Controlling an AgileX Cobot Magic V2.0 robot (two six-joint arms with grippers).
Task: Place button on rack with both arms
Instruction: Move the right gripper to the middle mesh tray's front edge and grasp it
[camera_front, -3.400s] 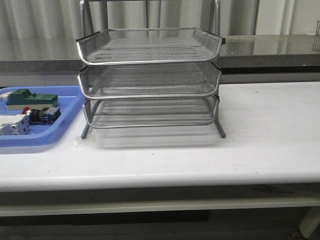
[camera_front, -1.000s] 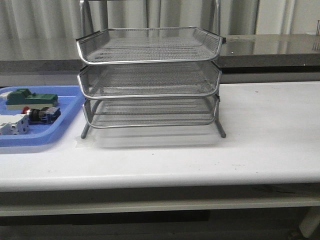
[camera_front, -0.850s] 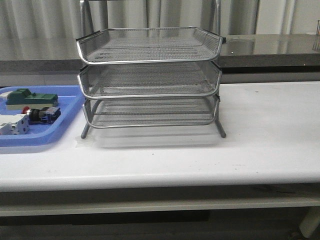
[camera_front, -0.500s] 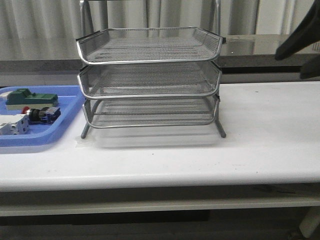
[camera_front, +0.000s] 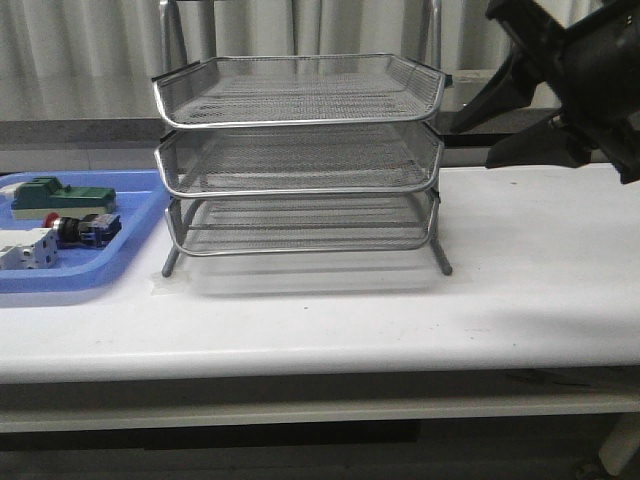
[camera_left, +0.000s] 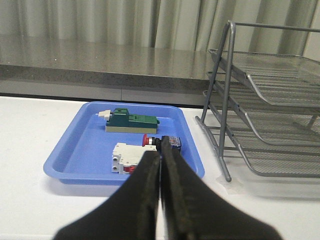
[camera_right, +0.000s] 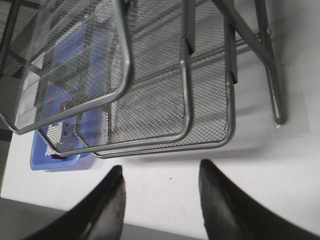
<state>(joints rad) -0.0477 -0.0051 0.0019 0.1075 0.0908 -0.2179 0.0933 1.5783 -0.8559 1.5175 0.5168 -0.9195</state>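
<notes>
Task barely begun: button lies in the left tray, rack bare, left gripper closed empty, right gripper spread.

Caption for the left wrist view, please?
Shut left tool faces the blue tray holding the button, beside the empty rack.

Front view: level across the tabletop, facing the rack squarely from moderate range. Left wrist view: low, looking past the pressed-together fingers of the left gripper toward the blue tray, rack just beyond to one side. Right wrist view: steeply down from above the right gripper, close over the rack's corner. Shared by all three: rack and tray.
</notes>
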